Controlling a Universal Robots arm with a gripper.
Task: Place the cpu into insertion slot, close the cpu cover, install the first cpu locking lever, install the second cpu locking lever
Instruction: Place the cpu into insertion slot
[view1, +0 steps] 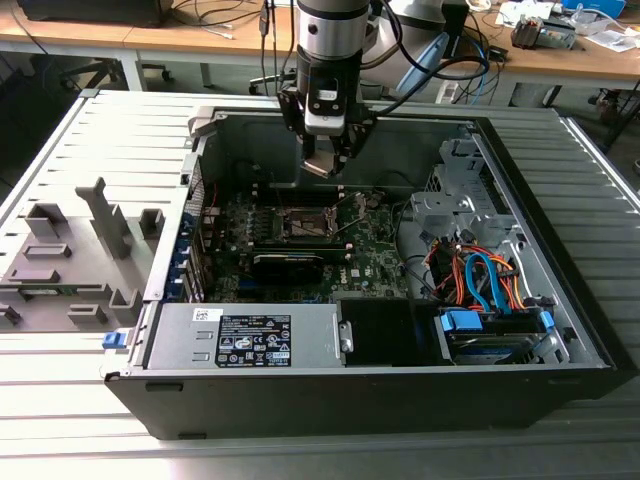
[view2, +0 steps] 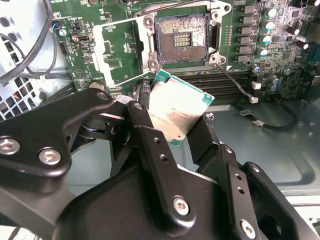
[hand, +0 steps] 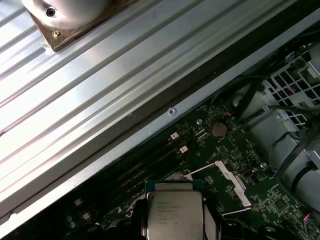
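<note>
- We see our fingers (view2: 150, 145) pinching the cpu (view2: 180, 107) by two opposite edges, its silver-grey top tilted toward the second wrist view.
- In the first wrist view the cpu (hand: 174, 212) sits clamped between dark pads, printed face up.
- Our gripper (view1: 322, 165) hangs above the motherboard (view1: 370, 260) in the exterior view, clear of the board.
- Below the chip, the insertion slot (view2: 182, 40) lies bare, its field of contacts exposed.
- The cpu cover (view2: 107, 47) is swung open to one side of the slot, green board showing through its window.
- A thin locking lever (view2: 235, 82) juts out from the slot's corner, unlatched.
- The open computer case (view1: 560, 390) rests on a ribbed metal table (view1: 60, 130).
</note>
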